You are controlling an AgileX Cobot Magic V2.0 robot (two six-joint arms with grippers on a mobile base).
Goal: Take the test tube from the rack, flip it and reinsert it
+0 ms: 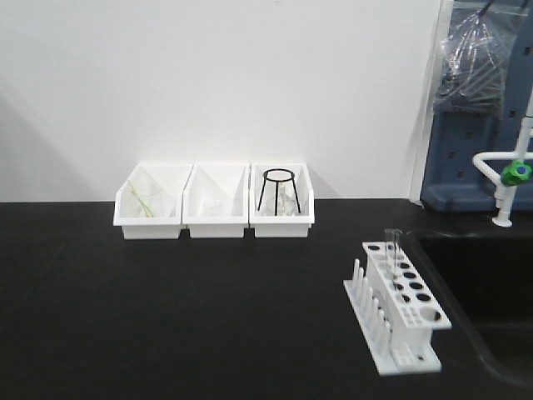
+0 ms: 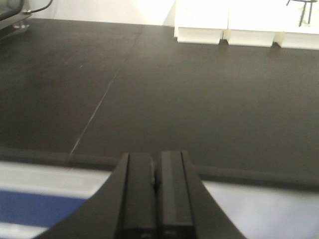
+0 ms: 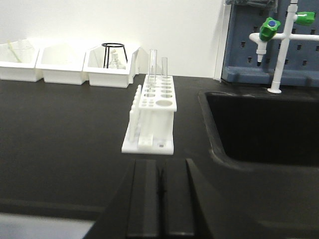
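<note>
The white rack (image 1: 405, 337) stands on the black bench at the right, beside the sink. Its row of pegs faces left. Two clear test tubes stand upright in its far holes; the taller test tube (image 3: 152, 64) rises well above the top plate and is faint in the front view (image 1: 391, 243). In the right wrist view the rack (image 3: 169, 122) is straight ahead of my right gripper (image 3: 160, 164), which is shut, empty and well short of it. My left gripper (image 2: 156, 159) is shut and empty over the bench's front edge. Neither arm shows in the front view.
Three white bins (image 1: 215, 218) line the back wall; the right one holds a black wire tripod (image 1: 279, 190). A black sink (image 1: 483, 283) lies right of the rack, with a white tap with a green knob (image 1: 516, 173) behind it.
</note>
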